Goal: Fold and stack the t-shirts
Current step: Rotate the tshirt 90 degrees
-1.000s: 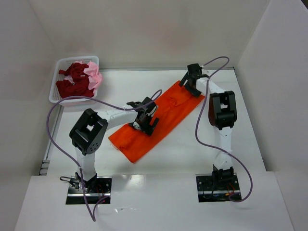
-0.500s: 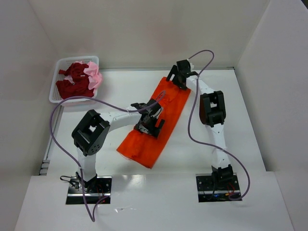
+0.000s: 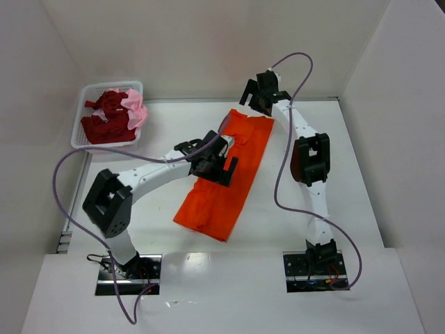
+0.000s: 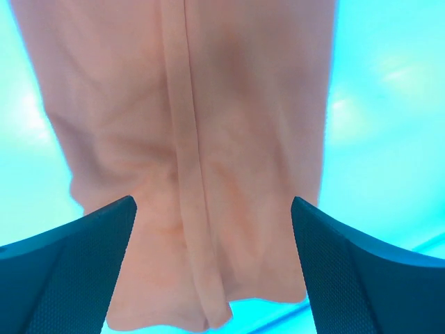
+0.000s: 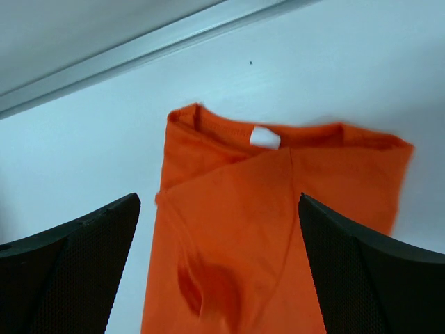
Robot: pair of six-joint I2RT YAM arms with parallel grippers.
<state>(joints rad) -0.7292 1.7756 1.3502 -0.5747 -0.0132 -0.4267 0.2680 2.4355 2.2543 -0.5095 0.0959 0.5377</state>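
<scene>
An orange t-shirt (image 3: 226, 177) lies folded into a long strip across the middle of the table, collar end at the far side. My left gripper (image 3: 217, 163) hovers over the strip's middle, open. In the left wrist view the cloth (image 4: 208, 139) looks pale peach, and its hem edge lies between the spread fingers (image 4: 83, 257). My right gripper (image 3: 257, 94) is open above the collar end. Its wrist view shows the collar with a white label (image 5: 264, 137) ahead of the wide-apart fingers (image 5: 368, 264). Dark red t-shirts (image 3: 104, 118) and a pale pink t-shirt (image 3: 135, 110) are bundled in the basket.
The white mesh basket (image 3: 87, 94) stands at the far left corner of the table. White walls enclose the table on the left, back and right. A metal rail (image 5: 139, 49) runs along the table's far edge just beyond the collar.
The orange strip's far end has swung left, so it lies steeper across the table. My right arm moved left with it, and the right gripper now sits higher at the collar end.
</scene>
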